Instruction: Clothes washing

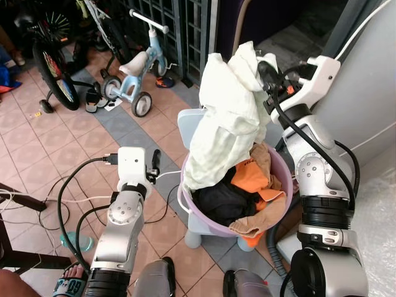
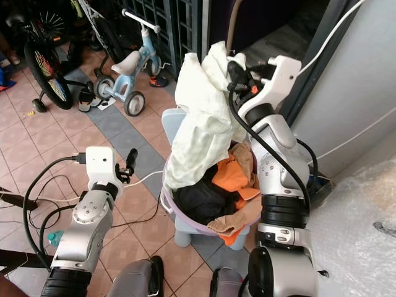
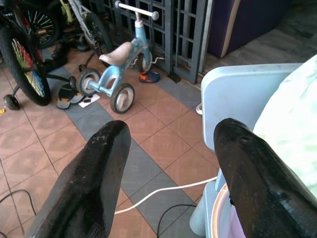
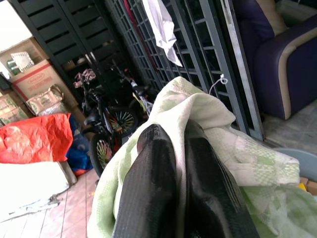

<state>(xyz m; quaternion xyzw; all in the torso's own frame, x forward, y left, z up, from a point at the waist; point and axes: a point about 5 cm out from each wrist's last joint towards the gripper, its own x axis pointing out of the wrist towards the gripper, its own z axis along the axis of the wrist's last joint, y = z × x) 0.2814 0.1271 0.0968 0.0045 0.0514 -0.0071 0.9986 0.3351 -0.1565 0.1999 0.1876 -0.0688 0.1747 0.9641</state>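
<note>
- Far left there's a bicycle [image 1: 52,59] and a little blue balance bike [image 1: 133,74] parked on the tiled floor [image 1: 37,142].
- Left gripper [image 3: 168,163] just hangs out beside the basin, fingers spread wide, nothing in them.
- Middle: purple basin [image 1: 185,201] sits on a pale blue stool [image 1: 189,120], stuffed with clothes [image 1: 247,185].
- Right gripper [image 4: 178,173] is up high, pinched tight on a pale green shirt [image 1: 223,117] that dangles down into the basin.
</note>
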